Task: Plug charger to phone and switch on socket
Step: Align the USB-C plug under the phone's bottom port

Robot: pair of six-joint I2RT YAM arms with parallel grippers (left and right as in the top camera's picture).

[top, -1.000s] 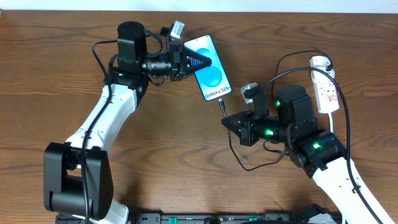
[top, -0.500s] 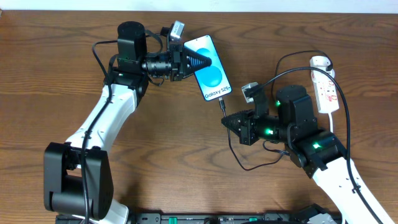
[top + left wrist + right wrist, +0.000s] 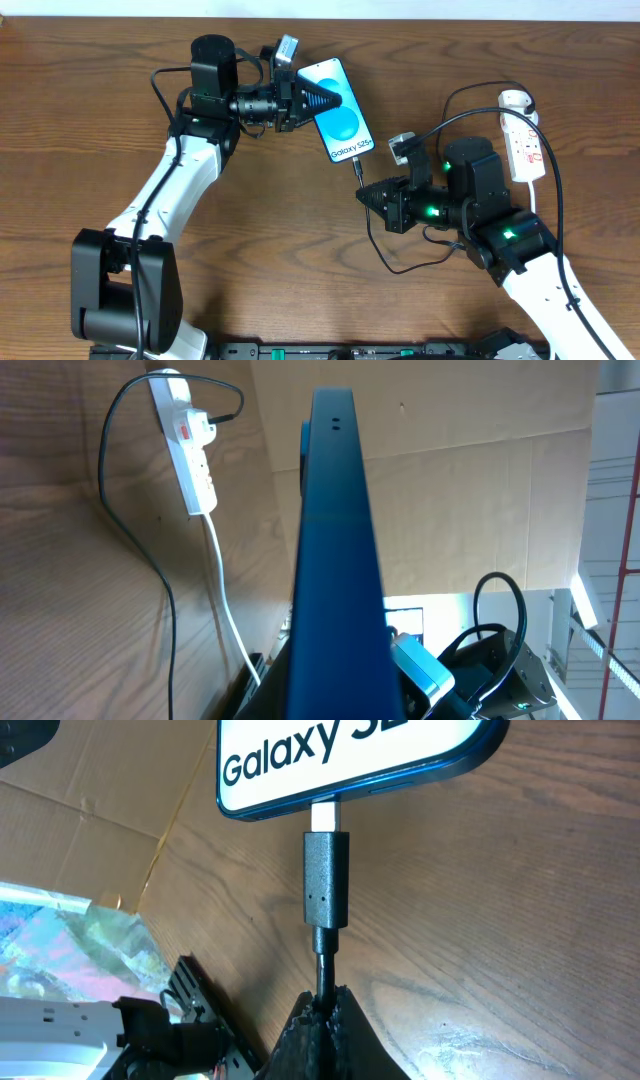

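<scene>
The phone (image 3: 338,110) is held tilted above the table, its blue screen up, with "Galaxy S25" text at its lower end (image 3: 340,755). My left gripper (image 3: 322,99) is shut on the phone's left side; its blue edge fills the left wrist view (image 3: 335,560). My right gripper (image 3: 366,196) (image 3: 325,1005) is shut on the charger cable just behind its small plug tip (image 3: 326,890). The tip's silver end (image 3: 325,817) meets the phone's bottom port. The cable (image 3: 400,262) loops back to a black plug in the white socket strip (image 3: 524,140), which also shows in the left wrist view (image 3: 190,445).
The socket's white lead (image 3: 228,610) runs down the table's right side. The right arm's body (image 3: 500,225) sits between the phone and the strip. Brown cardboard (image 3: 90,830) lies beyond the table edge.
</scene>
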